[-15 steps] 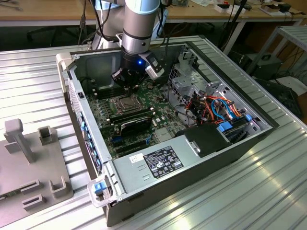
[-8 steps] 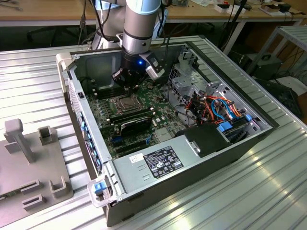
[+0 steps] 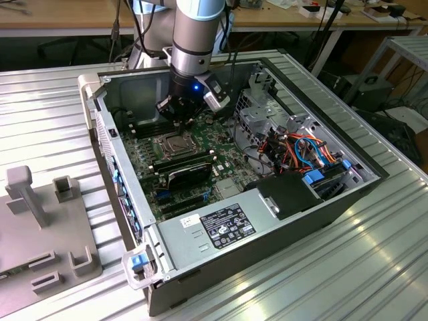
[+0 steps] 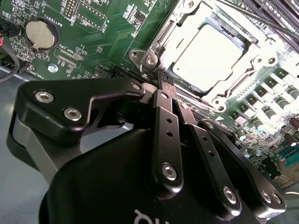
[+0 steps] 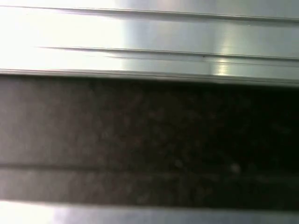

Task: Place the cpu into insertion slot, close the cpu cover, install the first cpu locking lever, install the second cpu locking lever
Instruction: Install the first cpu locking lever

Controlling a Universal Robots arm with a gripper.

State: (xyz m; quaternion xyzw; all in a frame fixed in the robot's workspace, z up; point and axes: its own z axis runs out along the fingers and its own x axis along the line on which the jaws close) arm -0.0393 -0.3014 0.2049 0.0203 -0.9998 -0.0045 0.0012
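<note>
In the second wrist view the cpu [image 4: 210, 51] lies flat in the insertion slot [image 4: 154, 44], its pale metal top glaring. The silvery cpu cover [image 4: 233, 95] lies down around it, framing the chip. A thin dark lever rod [image 4: 261, 18] runs along the socket's far side. My gripper [image 4: 164, 81] is shut, its black fingers [image 4: 163, 121] meeting at the tips just beside the socket's near corner. I cannot tell whether the tips touch a lever. In the exterior view the gripper [image 3: 178, 119] hangs just above the socket [image 3: 172, 144] inside the open computer case.
The green motherboard [image 4: 93, 28] carries a coin battery [image 4: 39, 33] and memory slots [image 3: 184, 164]. Case walls [image 3: 124, 194], a drive cage [image 3: 261, 110], coloured cables [image 3: 304, 150] and the power supply [image 3: 221, 227] surround the socket. A grey fixture [image 3: 40, 227] sits on the ribbed table at the exterior view's left.
</note>
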